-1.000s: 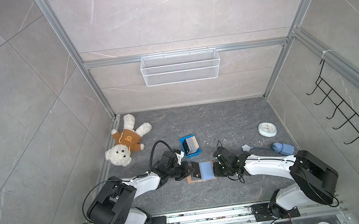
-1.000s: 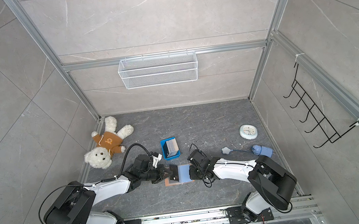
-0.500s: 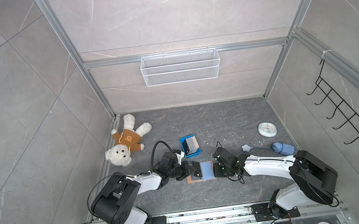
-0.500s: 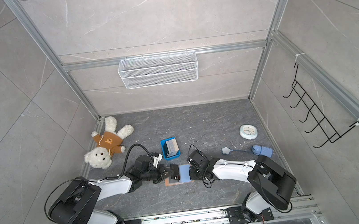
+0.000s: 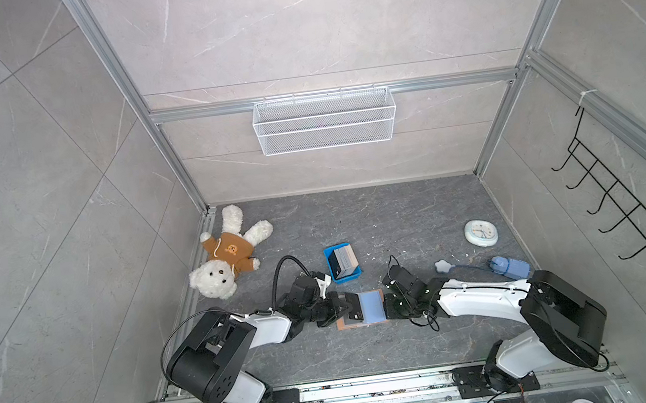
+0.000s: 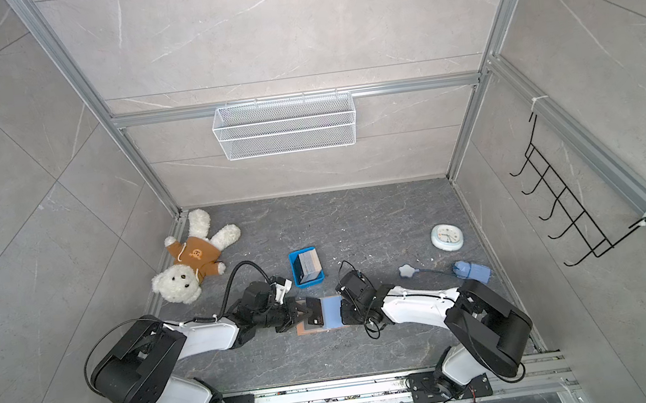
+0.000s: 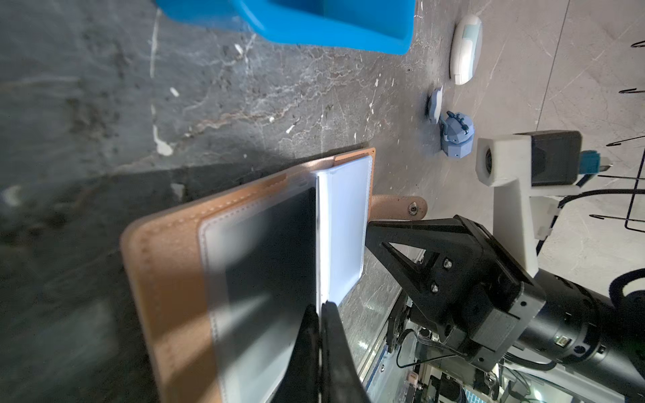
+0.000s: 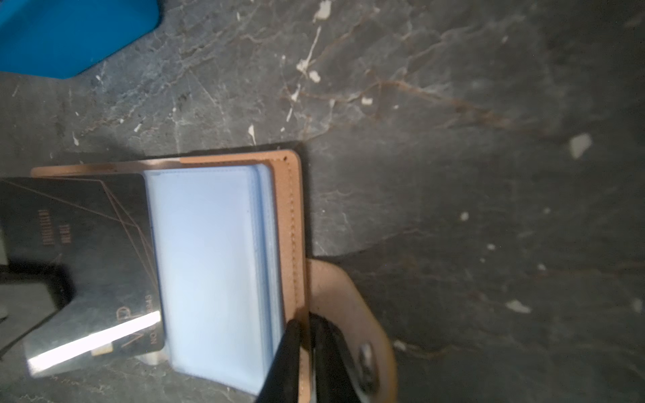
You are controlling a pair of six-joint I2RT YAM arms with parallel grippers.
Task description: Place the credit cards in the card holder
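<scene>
Step in hand: by the look of it, feeding one card into a sleeve
Card: black glossy plastic card (image 8: 87,251) with pale "VIP" lettering, lying low over the holder's left half in the right wrist view, long edge meeting the inner edge of the sleeves; entered or not, impossible to tell
Holder: tan leather-like booklet card holder (image 8: 289,223), open flat on the dark grey marbled tabletop (image 5: 399,218) between the two arms, clear bluish plastic sleeves (image 8: 209,261) stacked on its right half
Left side: left gripper (image 5: 343,308) pressed together on the card's outer edge
Right side: right gripper (image 8: 303,335) nearly closed, nipping the tan cover's edge just beside the snap-button strap (image 8: 349,314) and pinning the holder down
Waiting cards: stack of cards (image 5: 344,260) leaning in the small blue rectangular tray (image 5: 347,278), just beyond the holder
Angle: card held clearly tilted, leading edge dipped slightly under the top film
Alignment: card edges parallel to the sleeve sides, to avoid a jammed corner
Push: slow and straight toward the right gripper, holder braced against sliding
Risk: thin film buckling, or the card riding over the sleeve instead of into it
Release: only once most of the card sits under the film
</scene>
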